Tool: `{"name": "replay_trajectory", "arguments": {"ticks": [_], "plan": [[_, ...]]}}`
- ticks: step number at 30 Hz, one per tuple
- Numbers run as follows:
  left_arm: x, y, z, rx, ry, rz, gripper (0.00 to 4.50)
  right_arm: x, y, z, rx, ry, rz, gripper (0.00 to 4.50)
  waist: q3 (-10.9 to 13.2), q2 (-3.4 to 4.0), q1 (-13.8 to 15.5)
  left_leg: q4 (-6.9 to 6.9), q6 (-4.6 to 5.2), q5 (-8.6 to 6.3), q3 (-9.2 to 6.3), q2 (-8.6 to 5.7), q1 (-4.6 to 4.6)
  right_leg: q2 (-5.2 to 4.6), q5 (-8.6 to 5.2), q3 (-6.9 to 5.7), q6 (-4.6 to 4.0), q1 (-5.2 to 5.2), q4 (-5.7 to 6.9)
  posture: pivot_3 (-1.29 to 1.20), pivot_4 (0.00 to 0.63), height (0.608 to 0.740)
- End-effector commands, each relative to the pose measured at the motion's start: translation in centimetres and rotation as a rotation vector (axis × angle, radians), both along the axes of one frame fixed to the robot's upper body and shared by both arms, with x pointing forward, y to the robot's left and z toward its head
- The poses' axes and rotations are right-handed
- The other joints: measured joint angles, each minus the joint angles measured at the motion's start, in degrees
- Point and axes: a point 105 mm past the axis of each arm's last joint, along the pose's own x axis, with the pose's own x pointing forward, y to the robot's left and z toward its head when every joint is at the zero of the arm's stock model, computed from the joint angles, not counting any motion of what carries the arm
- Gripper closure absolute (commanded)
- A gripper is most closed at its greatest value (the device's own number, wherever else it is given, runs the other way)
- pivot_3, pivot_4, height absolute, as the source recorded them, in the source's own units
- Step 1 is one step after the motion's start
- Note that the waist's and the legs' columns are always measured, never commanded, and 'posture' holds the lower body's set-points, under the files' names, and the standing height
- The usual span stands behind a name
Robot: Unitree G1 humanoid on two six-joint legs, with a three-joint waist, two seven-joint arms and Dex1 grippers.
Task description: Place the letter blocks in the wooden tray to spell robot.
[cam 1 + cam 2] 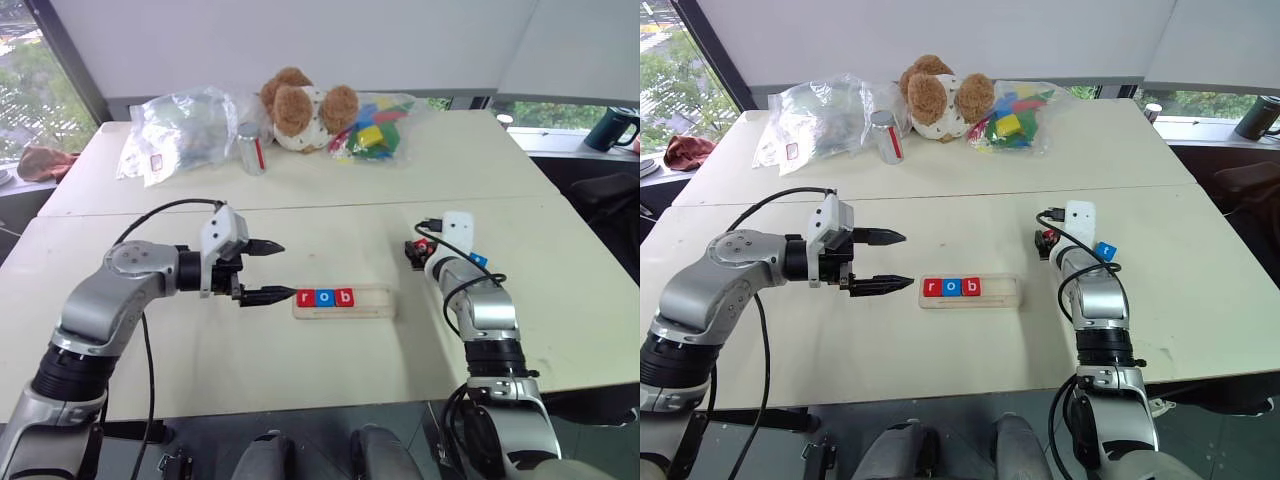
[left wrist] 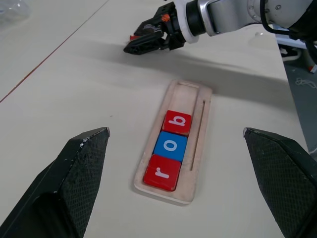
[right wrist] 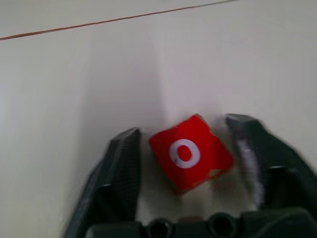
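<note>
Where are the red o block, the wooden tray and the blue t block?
red o block (image 3: pixel 190 158), right wrist view, its lettered top face.
wooden tray (image 2: pixel 185 91), left wrist view, bare far end of its groove.
blue t block (image 1: pixel 1106 250), right eye view, its top face.

right gripper (image 3: pixel 183 148) — fingers flank red "o" block (image 3: pixel 190 153) | pale table (image 3: pixel 99 64)

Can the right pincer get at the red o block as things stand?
Probably yes. The right pincer already has the red o block between its fingers on the bare table, nothing in between. The block sits cornerwise to the fingers, so it may twist as they close.
</note>
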Motion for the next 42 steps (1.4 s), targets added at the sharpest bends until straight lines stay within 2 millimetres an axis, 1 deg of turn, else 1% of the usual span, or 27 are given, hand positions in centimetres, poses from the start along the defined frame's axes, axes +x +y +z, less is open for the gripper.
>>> {"name": "replay_trajectory", "arguments": {"ticks": [1, 4, 7, 9, 11, 14, 15, 17, 19, 22, 26, 28, 29, 31, 33, 34, 35, 37, 38, 39, 41, 42], "plan": [[-0.1, 0.1, 0.6, 0.0, -0.042, -0.002, 0.0, -0.1, -0.3, 0.2, -0.007, -0.002, -0.004, 3.28, 0.0, 0.0, 0.12, 0.0, 0.0, 0.0, -0.01, 0.0, -0.01, 0.0, 0.0, 0.0, 0.0, 0.01, 0.0, 0.0, 0.15, 0.74], [0.0, 0.0, 0.5, 0.002, -0.042, -0.007, 0.0, -0.4, -0.1, 0.3, -0.021, -0.01, 0.005, 3.28, 0.0, 0.0, 0.05, 0.0, -0.01, 0.0, -0.01, 0.0, 0.0, -0.01, 0.0, 0.0, 0.0, 0.01, -0.01, 0.0, 0.15, 0.74], [-0.1, -0.2, 0.5, 0.005, -0.041, -0.024, 0.0, -1.6, -0.7, 2.0, -0.047, -0.061, -0.036, 3.28, 0.0, 0.0, 0.13, -0.04, -0.06, 0.03, -0.03, 0.01, 0.0, 0.0, 0.0, -0.01, 0.0, -0.01, 0.0, 0.0, 0.15, 0.74], [-0.1, -0.3, 0.5, 0.004, -0.04, -0.035, 0.0, -3.2, -0.7, 2.8, -0.024, -0.078, -0.068, 3.28, 0.0, 0.0, 0.27, -0.06, -0.12, 0.06, -0.05, 0.01, -0.04, -0.01, 0.0, -0.01, 0.0, -0.05, 0.03, 0.0, 0.15, 0.74], [-0.1, -0.3, 0.5, 0.005, -0.037, -0.041, 0.0, -4.6, -0.6, 3.2, -0.007, -0.078, -0.088, 3.28, 0.0, 0.0, 0.2, -0.05, -0.11, 0.06, -0.05, 0.01, -0.1, -0.01, 0.0, -0.01, 0.0, -0.1, 0.02, 0.0, 0.15, 0.74], [-0.2, -0.4, 0.2, 0.012, -0.025, -0.063, 0.0, -8.1, -0.1, 3.3, 0.019, -0.044, -0.127, 3.28, 0.0, 0.0, 0.22, -0.04, 0.02, -0.02, -0.07, 0.01, -0.11, 0.0, 0.0, -0.02, 0.0, -0.1, 0.0, 0.0, 0.15, 0.74], [-0.3, -0.6, 0.2, 0.012, -0.02, -0.072, 0.0, -9.0, 0.1, 3.2, 0.025, -0.029, -0.139, 3.28, 0.0, 0.0, 0.23, -0.06, 0.03, -0.02, -0.1, 0.03, -0.1, 0.03, 0.0, -0.03, 0.0, -0.1, 0.03, 0.0, 0.15, 0.74], [-0.5, -0.9, -0.1, 0.017, -0.009, -0.098, 0.0, -10.5, 0.4, 2.3, 0.05, 0.021, -0.175, 3.28, 0.0, 0.0, 0.22, -0.05, 0.03, -0.02, -0.1, 0.03, -0.11, 0.05, 0.0, -0.02, 0.0, -0.11, 0.02, 0.0, 0.15, 0.74], [-0.5, -1.4, -0.2, 0.023, -0.008, -0.121, 0.0, -11.3, 0.5, 1.1, 0.081, 0.075, -0.205, 3.28, 0.0, 0.0, 0.16, -0.02, 0.04, -0.02, -0.07, 0.02, -0.09, 0.05, 0.0, 0.0, 0.0, -0.08, 0.02, 0.0, 0.15, 0.74], [-0.3, -1.8, -0.3, 0.02, -0.014, -0.133, 0.0, -11.7, 0.1, -0.4, 0.14, 0.135, -0.281, 3.28, 0.0, 0.0, 0.18, 0.0, 0.04, -0.02, -0.06, -0.01, -0.02, 0.04, 0.0, 0.01, 0.0, -0.02, 0.03, 0.0, 0.15, 0.74], [-0.1, -1.9, -0.2, 0.016, -0.014, -0.138, 0.0, -11.5, -0.4, -1.3, 0.161, 0.16, -0.341, 3.28, 0.0, 0.0, 0.19, -0.02, 0.04, -0.02, -0.07, 0.0, 0.01, 0.07, 0.0, -0.01, 0.0, -0.03, 0.05, 0.0, 0.15, 0.74], [0.0, -1.9, -0.3, 0.017, -0.014, -0.139, 0.0, -11.3, -0.3, -1.8, 0.169, 0.172, -0.345, 3.28, 0.0, 0.0, 0.15, -0.02, 0.03, -0.02, -0.07, 0.0, 0.01, 0.09, 0.0, -0.01, 0.0, -0.02, 0.05, 0.0, 0.15, 0.74], [0.0, -1.9, -0.3, 0.017, -0.015, -0.139, 0.0, -11.3, -0.2, -2.0, 0.174, 0.182, -0.341, 2.22, 0.0, 0.0, 0.14, -0.02, 0.03, -0.02, -0.07, 0.0, 0.02, 0.09, 0.0, -0.01, 0.0, -0.02, 0.05, 0.0, 0.15, 0.74], [0.1, -1.8, -0.2, 0.017, -0.021, -0.135, 0.0, -11.2, -0.1, -2.1, 0.172, 0.188, -0.332, 1.36, -0.02, -0.02, 0.11, -0.02, 0.03, -0.02, -0.07, 0.0, 0.03, 0.09, 0.0, 0.0, 0.0, 0.01, 0.04, 0.0, 0.15, 0.74], [0.2, -1.8, -0.2, 0.017, -0.029, -0.13, 0.0, -11.2, -0.3, -1.8, 0.163, 0.178, -0.32, 0.33, -0.02, -0.03, 0.03, -0.02, 0.03, -0.02, -0.06, 0.0, 0.09, 0.09, 0.0, 0.0, -0.01, 0.07, 0.04, 0.0, 0.15, 0.74], [0.2, -1.7, -0.1, 0.016, -0.031, -0.128, 0.0, -11.1, -0.7, -1.2, 0.148, 0.153, -0.32, 0.03, -0.02, -0.02, -0.11, -0.02, 0.03, -0.02, -0.07, 0.0, 0.11, 0.09, 0.0, 0.0, 0.0, 0.08, 0.04, 0.0, 0.15, 0.74], [0.2, -1.7, -0.1, 0.017, -0.031, -0.128, 0.0, -11.0, -0.9, -0.6, 0.135, 0.129, -0.314, 0.03, -0.02, -0.02, -0.18, -0.02, 0.04, -0.02, -0.06, 0.01, 0.12, 0.11, 0.0, 0.02, 0.0, 0.08, 0.04, 0.0, 0.15, 0.74], [0.0, -1.5, -0.2, 0.023, -0.029, -0.134, 0.0, -10.2, -1.4, 2.4, 0.078, 0.007, -0.228, 0.03, 0.01, 0.02, -0.11, -0.03, 0.04, -0.02, -0.06, 0.03, 0.12, 0.13, 0.0, 0.02, -0.01, 0.07, 0.04, 0.0, 0.15, 0.74], [0.0, -1.4, -0.2, 0.026, -0.027, -0.137, 0.0, -9.9, -1.5, 3.4, 0.063, -0.029, -0.193, 0.03, 0.01, 0.03, -0.1, -0.03, 0.04, -0.02, -0.05, 0.03, 0.12, 0.13, -0.01, 0.02, -0.01, 0.07, 0.04, 0.0, 0.15, 0.74], [-0.2, -1.3, -0.2, 0.027, -0.019, -0.143, 0.0, -9.4, -1.2, 4.5, 0.047, -0.071, -0.096, 0.03, 0.02, 0.02, -0.06, -0.03, 0.04, -0.02, -0.04, 0.03, 0.11, 0.13, -0.01, 0.03, -0.01, 0.07, 0.04, 0.0, 0.15, 0.74], [-0.6, -1.1, -0.2, 0.04, -0.006, -0.164, 0.0, -8.7, 0.1, 6.1, 0.025, -0.115, 0.201, 0.03, 0.02, 0.02, -0.02, -0.03, 0.05, -0.03, -0.03, 0.01, 0.1, 0.14, -0.01, 0.0, 0.0, 0.07, 0.01, 0.0, 0.15, 0.74], [-0.7, -1.0, -0.2, 0.045, -0.001, -0.172, 0.0, -8.8, 0.4, 6.7, -0.014, -0.124, 0.348, 0.03, 0.02, 0.02, -0.01, -0.03, 0.08, -0.04, -0.04, 0.04, 0.12, 0.16, -0.01, -0.02, 0.0, 0.12, -0.05, 0.0, 0.15, 0.74]]}}
